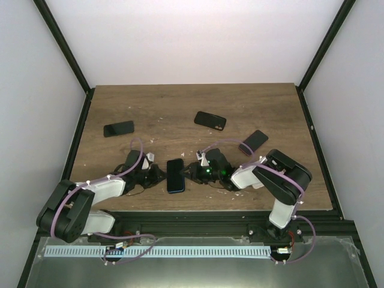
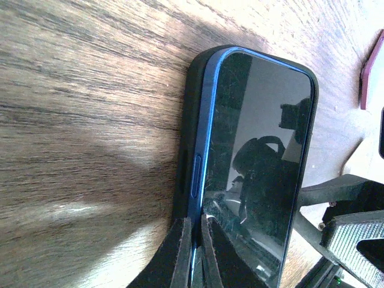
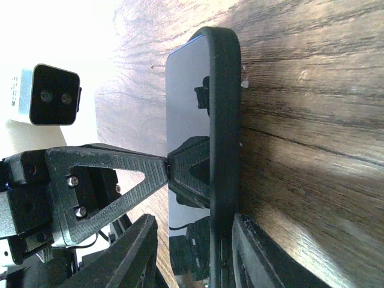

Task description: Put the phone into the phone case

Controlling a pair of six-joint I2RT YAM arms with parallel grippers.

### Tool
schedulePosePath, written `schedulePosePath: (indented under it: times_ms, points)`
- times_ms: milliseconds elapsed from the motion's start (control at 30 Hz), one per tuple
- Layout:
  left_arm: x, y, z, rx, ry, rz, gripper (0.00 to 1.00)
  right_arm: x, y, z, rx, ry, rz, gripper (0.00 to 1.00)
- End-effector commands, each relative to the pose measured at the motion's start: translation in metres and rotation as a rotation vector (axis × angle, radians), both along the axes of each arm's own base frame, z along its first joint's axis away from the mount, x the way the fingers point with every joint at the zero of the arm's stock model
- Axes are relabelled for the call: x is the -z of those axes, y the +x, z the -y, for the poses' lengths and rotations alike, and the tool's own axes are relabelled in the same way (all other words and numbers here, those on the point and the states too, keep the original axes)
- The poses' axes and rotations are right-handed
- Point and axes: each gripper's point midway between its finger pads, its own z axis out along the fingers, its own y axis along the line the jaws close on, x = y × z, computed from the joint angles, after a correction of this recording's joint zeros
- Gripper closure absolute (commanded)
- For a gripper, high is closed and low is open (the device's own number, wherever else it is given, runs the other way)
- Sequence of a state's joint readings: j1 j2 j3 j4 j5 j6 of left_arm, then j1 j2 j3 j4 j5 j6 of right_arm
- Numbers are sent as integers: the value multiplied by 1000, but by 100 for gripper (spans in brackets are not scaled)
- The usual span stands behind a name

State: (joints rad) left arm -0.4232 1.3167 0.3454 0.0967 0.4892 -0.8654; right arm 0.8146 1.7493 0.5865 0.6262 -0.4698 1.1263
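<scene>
The phone, with a blue frame and dark screen, lies in a black case near the table's front, between my two grippers. In the left wrist view the phone sits in the case, with its blue side rail showing above the case wall. My left gripper is pinched shut on that blue edge. In the right wrist view my right gripper is open and straddles the case and the phone's screen. One finger lies against the case's outer side.
Three other dark phones or cases lie on the wooden table: back left, back middle and right. The left gripper's finger reaches the phone's left edge. The table's front edge is close to the grippers.
</scene>
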Motion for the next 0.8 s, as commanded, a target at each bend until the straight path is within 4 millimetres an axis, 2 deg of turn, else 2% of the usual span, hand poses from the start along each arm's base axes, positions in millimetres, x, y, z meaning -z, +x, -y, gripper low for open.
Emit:
schedulePosePath:
  times_ms: [0,133,367,533,633,767]
  points:
    - [18,-30,1,39,-3,-122,92,-52,2,-34,-83,204,98,65]
    - [23,-32,-2,36,15,-131,93,-59,1,-38,-101,259,105,65]
    - [34,-34,-11,25,70,-138,96,-57,0,-36,-101,246,110,64]
    - [38,-33,-13,22,96,-141,96,-31,5,-27,-57,114,73,64]
    - [38,-32,-12,26,91,-145,96,-2,10,-13,-4,-53,17,64]
    - [38,-32,-10,28,83,-148,96,15,10,-4,16,-140,-7,63]
